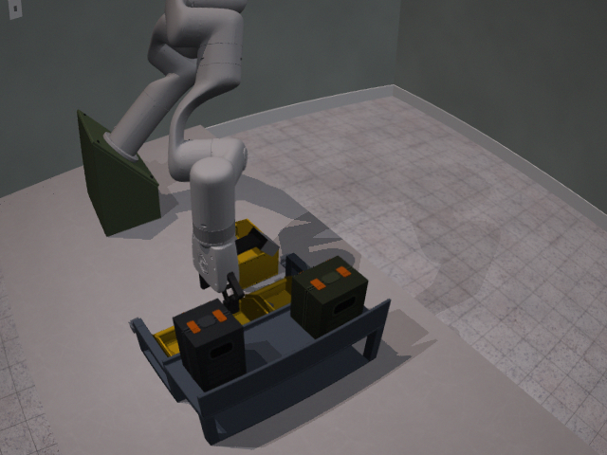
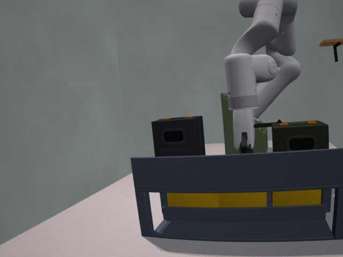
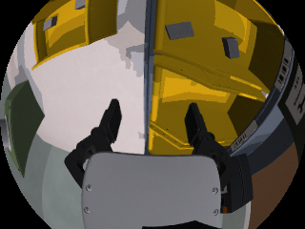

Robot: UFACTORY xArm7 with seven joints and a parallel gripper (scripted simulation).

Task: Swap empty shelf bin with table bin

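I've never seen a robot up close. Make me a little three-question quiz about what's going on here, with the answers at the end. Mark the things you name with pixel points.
1. True or false: the gripper [image 1: 234, 294] [image 3: 153, 109] is holding a grey part.
2. Multiple choice: what colour are the latches on the black case [image 1: 211, 347] [image 2: 178, 136]?
a) white
b) orange
c) blue
3. Fill in the blank: the yellow bin on the table [image 1: 259, 266] [image 3: 62, 35] has grey parts in it, while the bin on the shelf with one of the gripper's fingers over it [image 3: 191, 91] is ____ as far as the wrist view shows.

Key: 1. False; 2. b; 3. empty
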